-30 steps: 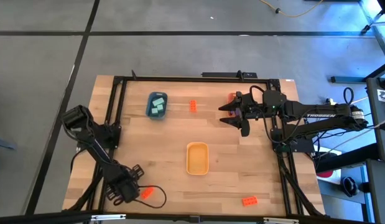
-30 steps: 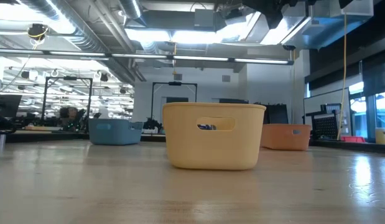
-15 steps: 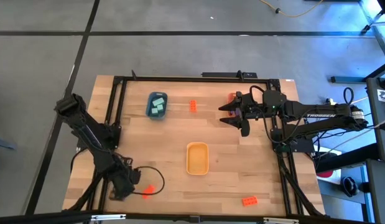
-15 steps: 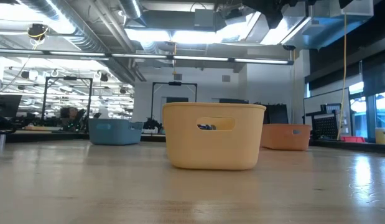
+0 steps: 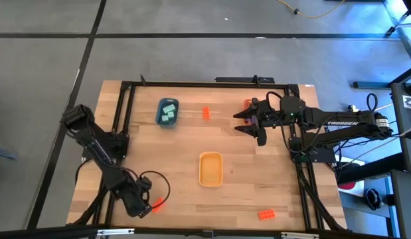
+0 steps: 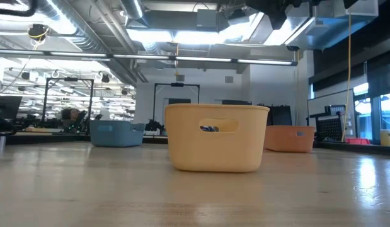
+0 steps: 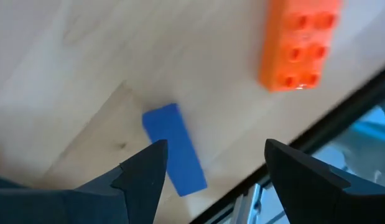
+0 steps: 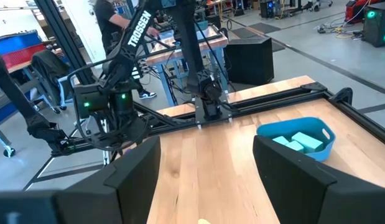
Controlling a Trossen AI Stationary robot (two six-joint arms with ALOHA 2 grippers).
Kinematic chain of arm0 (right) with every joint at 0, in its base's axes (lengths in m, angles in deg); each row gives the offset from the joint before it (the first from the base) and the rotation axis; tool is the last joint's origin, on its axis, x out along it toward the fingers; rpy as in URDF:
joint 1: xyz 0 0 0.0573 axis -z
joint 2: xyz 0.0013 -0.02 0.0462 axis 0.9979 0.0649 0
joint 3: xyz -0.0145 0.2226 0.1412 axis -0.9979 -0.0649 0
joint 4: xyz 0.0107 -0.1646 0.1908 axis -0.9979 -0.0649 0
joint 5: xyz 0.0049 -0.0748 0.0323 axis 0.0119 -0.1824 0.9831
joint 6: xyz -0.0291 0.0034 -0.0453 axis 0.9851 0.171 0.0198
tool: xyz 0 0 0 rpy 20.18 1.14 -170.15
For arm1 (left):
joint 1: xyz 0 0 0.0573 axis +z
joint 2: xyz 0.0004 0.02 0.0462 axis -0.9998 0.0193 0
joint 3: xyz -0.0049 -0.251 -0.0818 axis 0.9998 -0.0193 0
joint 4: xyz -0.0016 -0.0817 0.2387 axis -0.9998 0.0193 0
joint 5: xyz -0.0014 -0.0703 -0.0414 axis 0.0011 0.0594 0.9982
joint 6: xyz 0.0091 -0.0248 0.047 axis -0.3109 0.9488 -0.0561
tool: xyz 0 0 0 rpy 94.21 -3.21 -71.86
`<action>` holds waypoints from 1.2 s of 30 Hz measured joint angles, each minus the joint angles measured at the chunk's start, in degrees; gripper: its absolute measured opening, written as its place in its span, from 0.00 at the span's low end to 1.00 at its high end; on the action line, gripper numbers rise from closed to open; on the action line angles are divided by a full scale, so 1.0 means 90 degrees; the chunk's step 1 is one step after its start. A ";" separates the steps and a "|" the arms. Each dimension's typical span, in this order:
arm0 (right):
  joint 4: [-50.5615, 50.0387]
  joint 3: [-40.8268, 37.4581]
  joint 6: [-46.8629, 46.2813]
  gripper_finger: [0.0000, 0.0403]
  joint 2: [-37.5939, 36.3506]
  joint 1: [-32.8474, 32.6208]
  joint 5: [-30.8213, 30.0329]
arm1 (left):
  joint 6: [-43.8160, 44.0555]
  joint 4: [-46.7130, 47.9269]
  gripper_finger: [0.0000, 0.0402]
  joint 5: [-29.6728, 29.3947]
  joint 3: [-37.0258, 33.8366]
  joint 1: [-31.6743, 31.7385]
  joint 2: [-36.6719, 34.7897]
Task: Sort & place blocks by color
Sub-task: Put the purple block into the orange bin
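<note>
- The left gripper (image 5: 147, 202) hung over the near-left corner of the table (image 5: 245, 166), its two fingers spread wide with nothing between them; in the left wrist view an orange-red brick (image 7: 298, 42) lay on the wood just ahead of the fingers (image 7: 142, 180), beside a blue block (image 7: 173, 148).
- The step in hand looked to be picking up the blue block. To do it well, the arm would likely need to centre the block between the fingers, line them up across its short sides, come straight down, and close only once level with it, since it sat close to the table's edge rail.
- The right gripper (image 5: 248, 121) waited with its fingers apart and empty over the far-right part of the table, near the orange tray (image 6: 289, 139).
- The other blocks: mint-green bricks (image 5: 168, 111) sat in the blue tray (image 5: 159, 117), one orange-red brick (image 5: 206, 112) lay on the table just beside that tray, and another (image 5: 265, 214) near the front-right edge.
- The yellow tray (image 5: 210, 179) stood mid-table; something dark showed through its handle slot in the low view, but what it was could not be made out, and no purple bricks were plainly visible.
- From above, the left gripper covered its target block, and the orange tray was largely hidden under the right arm.
</note>
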 joint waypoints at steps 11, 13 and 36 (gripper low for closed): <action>-0.0037 0.0000 0.0001 0.64 0.0000 -0.0002 -0.0002 | 0.1202 0.0189 0.65 -0.0220 0.0000 -0.0263 0.0501; -0.0035 0.0000 0.0001 0.64 0.0000 -0.0001 -0.0002 | 0.1166 0.0193 0.65 -0.0219 0.0000 -0.0260 0.0622; -0.0033 0.0000 0.0001 0.64 0.0000 -0.0002 -0.0007 | 0.0970 0.0435 0.21 -0.0326 0.0003 -0.0193 0.0659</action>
